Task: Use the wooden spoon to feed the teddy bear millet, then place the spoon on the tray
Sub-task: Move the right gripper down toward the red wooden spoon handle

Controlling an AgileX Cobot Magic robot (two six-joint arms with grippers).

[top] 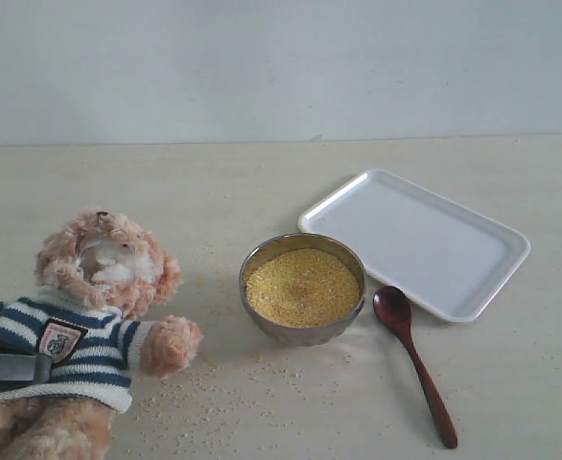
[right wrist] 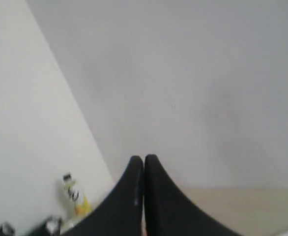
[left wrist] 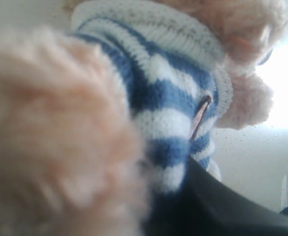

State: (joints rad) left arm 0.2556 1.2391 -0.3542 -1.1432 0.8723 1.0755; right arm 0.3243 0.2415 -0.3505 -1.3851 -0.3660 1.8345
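Lying flat on the pale table [top: 214, 182], the wooden spoon [top: 417, 369] rests to the right of a steel bowl [top: 305, 335]. Its oval end is just beside the tray's near edge, and its handle points toward the near side. Nothing grips it, and its oval end looks bare. The tray [top: 497, 278], white and rectangular, sits at far right with nothing on it. The millet [top: 302, 286] fills the bowl at the centre in a yellow heap. Loose grains [top: 214, 393] dot the table between the bowl and the bear.

The teddy bear [top: 99, 287] is at near left, face tilted up, one paw stretched toward the bowl. The left fingers [top: 12, 367] show as a dark bar across its striped shirt at the frame's edge. The left wrist view is filled with shirt and fur pressed close, so they seem clamped on the bear's body, steadying it. The right fingers [right wrist: 133, 179] are pressed together with nothing between them. They are aimed at a blank wall, outside the exterior view.

As a judgement, the bear is held ready, but the spoon work is not yet done. The spoon has to be grasped, dipped in the millet, brought to the bear's muzzle, then set on the tray. The scattered grains do not settle whether any feeding has taken place.
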